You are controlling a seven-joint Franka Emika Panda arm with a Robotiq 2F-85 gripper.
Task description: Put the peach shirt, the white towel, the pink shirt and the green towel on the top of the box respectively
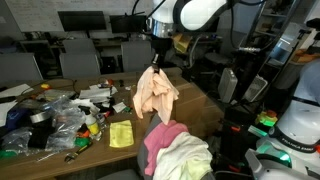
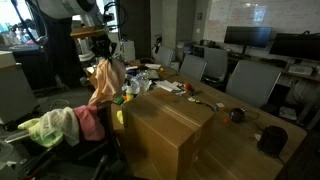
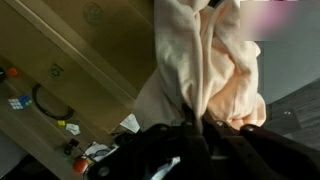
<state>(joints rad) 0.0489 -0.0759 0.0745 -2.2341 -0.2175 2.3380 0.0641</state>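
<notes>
Gripper [image 1: 153, 62] was clamped on the peach shirt [image 1: 156, 92], pinched at its top bunch. The shirt hung limp approx 10 o'clock of the box [image 2: 170, 130]. Soft, light, floppy; a bunched fold prob. gives best hold.

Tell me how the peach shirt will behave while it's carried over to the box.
Likely floppy: the peach shirt hangs in long folds from the gripper. Probably light, since one pinch holds it all. Its loose bottom may swing or drag across the box.
</notes>
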